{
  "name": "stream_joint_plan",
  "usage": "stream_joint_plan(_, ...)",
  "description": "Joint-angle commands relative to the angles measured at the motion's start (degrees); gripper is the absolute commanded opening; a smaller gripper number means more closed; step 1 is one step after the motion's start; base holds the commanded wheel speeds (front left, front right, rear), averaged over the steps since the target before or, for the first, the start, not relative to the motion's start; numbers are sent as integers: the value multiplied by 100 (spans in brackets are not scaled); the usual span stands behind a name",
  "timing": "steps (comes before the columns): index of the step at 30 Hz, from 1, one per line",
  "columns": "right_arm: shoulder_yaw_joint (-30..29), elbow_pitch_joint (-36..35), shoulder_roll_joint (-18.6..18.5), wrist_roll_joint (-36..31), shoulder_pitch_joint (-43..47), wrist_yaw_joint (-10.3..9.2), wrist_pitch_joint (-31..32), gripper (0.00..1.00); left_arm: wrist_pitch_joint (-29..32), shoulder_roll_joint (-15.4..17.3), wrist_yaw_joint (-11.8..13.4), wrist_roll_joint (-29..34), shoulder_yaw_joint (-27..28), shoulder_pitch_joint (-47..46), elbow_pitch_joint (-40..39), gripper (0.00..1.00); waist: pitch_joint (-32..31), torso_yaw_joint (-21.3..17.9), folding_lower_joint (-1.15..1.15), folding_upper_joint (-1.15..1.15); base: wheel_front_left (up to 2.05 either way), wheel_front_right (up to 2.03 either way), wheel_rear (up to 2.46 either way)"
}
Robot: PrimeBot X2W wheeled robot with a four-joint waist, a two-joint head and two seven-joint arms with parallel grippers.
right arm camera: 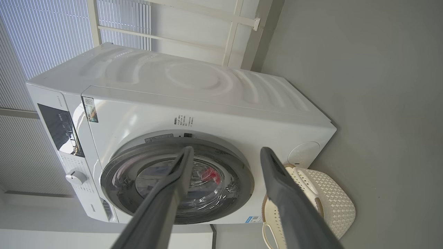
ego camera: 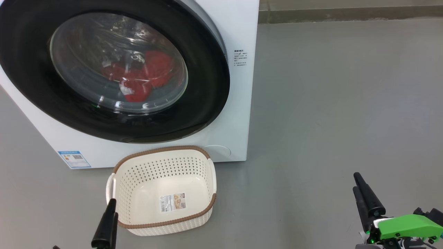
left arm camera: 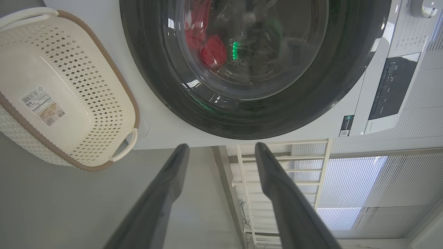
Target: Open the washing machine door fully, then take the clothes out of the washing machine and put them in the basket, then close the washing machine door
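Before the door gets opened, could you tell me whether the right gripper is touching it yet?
Apart. The head view shows the right gripper low over the floor, well clear of the door.

You see the black-rimmed washing machine door shut on the white washing machine, with red clothes behind its glass. The cream basket stands upright on the floor, just in front.

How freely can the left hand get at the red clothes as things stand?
Probably not yet. The washing machine door looks shut, so it stands between the open left hand and the clothes inside.
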Motion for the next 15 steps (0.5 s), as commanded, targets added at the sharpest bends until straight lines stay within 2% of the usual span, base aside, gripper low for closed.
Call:
stream_joint_plan(1, 72, -179, -126, -97, -90, -1, -74, 100, -67, 83, -9, 172, 33, -42, -209, 100, 0, 1, -1, 0, 0, 0, 0)
stream_joint_plan(15, 386, -212, -307, -906, -43, -1, -328, 100, -320, 94, 60, 1482, -55, 78, -421, 100, 1, 8, -1, 0, 0, 0, 0)
